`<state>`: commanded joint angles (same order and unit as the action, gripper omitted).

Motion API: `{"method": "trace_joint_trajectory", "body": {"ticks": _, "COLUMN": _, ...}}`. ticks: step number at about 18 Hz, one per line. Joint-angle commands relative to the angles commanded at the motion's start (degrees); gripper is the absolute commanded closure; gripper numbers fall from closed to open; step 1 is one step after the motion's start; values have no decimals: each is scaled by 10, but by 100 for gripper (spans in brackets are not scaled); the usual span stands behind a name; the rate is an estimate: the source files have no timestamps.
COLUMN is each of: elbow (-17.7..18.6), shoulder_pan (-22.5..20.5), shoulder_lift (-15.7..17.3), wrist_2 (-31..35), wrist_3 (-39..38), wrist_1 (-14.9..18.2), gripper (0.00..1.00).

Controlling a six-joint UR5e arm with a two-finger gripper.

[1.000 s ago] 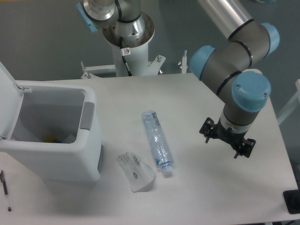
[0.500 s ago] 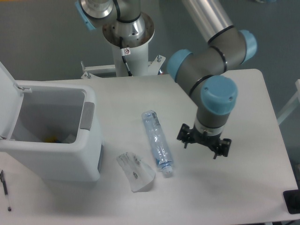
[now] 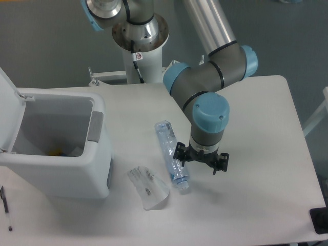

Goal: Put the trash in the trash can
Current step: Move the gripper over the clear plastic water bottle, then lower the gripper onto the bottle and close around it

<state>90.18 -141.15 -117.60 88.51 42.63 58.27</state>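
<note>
The gripper (image 3: 201,160) hung over the white table (image 3: 256,133), wrist pointing down, its dark fingers spread apart and holding nothing. Its left-in-frame finger sat just over the lower part of the water bottle (image 3: 170,154); contact could not be told. The bottle lay flat, long axis running from upper left to lower right, cap end toward the front edge, base toward the arm's pedestal. Just beside the cap end lay the clear cone-shaped cup (image 3: 148,188) on its side, wide mouth toward the lower right, narrow end toward the upper left. Left of both stood the white trash can (image 3: 77,174), flip lid up, grey panel on the near rim. A black pen (image 3: 6,207) lay at the far left edge.
</note>
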Motion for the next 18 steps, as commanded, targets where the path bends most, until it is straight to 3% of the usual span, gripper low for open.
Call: {"method": "trace_joint_trajectory", "body": {"ticks": 18, "elbow": 27, "shoulder_pan": 18, "shoulder_lift": -4, "wrist_2": 1, "wrist_3": -69, "wrist_1": 0, "gripper": 0}}
